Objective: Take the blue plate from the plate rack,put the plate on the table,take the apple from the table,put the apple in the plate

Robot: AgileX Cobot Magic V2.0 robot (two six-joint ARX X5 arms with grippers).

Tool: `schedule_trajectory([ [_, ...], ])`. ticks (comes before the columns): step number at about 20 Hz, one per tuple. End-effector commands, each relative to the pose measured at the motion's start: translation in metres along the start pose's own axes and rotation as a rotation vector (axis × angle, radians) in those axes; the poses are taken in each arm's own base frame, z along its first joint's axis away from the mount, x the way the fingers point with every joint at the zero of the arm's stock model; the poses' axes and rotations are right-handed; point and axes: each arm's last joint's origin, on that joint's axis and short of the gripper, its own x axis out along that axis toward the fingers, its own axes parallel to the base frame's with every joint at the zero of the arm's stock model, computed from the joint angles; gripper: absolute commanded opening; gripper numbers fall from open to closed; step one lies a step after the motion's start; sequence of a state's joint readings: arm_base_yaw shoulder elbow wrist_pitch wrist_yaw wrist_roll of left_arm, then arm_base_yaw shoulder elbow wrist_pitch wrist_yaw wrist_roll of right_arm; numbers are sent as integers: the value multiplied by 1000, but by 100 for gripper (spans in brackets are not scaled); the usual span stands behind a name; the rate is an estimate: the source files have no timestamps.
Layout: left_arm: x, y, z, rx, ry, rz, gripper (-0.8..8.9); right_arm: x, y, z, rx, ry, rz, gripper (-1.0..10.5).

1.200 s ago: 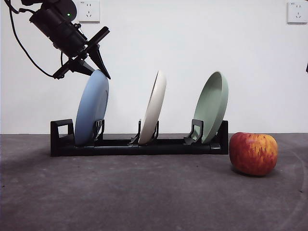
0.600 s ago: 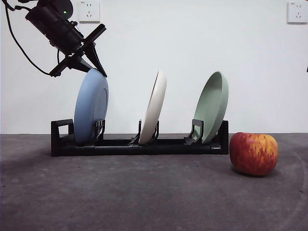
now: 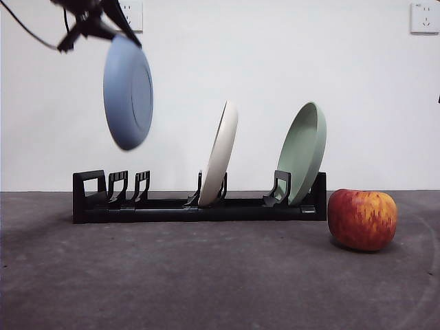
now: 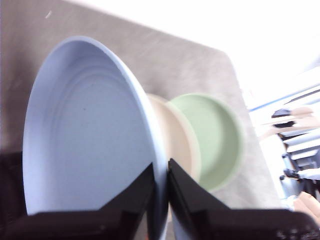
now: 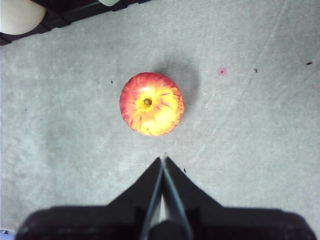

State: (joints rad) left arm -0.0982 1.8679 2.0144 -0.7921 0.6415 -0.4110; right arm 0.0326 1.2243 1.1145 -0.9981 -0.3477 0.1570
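My left gripper (image 3: 113,26) is shut on the rim of the blue plate (image 3: 128,92) and holds it upright in the air, above the left end of the plate rack (image 3: 199,206). The left wrist view shows the jaws (image 4: 161,172) pinching the blue plate's rim (image 4: 85,130). The apple (image 3: 362,219) sits on the table (image 3: 206,275) to the right of the rack. My right gripper (image 5: 163,162) is shut and empty, hovering off to the right of the apple (image 5: 151,104).
A cream plate (image 3: 218,152) stands in the rack's middle slot and a pale green plate (image 3: 302,151) at its right end; both also show in the left wrist view (image 4: 182,145), (image 4: 215,135). The rack's left slots (image 3: 127,185) stand bare.
The left gripper has lifted the blue plate up out of the rack's left slot, and it now hangs in the air. The apple and other plates have not moved.
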Motion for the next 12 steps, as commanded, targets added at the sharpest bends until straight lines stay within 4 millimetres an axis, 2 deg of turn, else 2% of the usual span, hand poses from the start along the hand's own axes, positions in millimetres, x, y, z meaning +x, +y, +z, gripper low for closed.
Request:
schedule_trajectory([
  [1, -21, -19, -2, 72, -15, -66, -9, 0, 0, 1, -12, -2, 1, 0],
  [4, -48, -58, -22, 228, 28, -120, -9, 0, 0, 1, -12, -2, 1, 0],
  [7, -67, -96, -55, 437, 94, -35, -9, 0, 0, 1, -13, -4, 1, 0],
  [10, -68, -126, -86, 608, 182, 86, -9, 0, 0, 1, -14, -8, 1, 0],
  [12, -61, -142, -102, 654, 232, 68, -9, 0, 0, 1, -15, -10, 2, 0],
])
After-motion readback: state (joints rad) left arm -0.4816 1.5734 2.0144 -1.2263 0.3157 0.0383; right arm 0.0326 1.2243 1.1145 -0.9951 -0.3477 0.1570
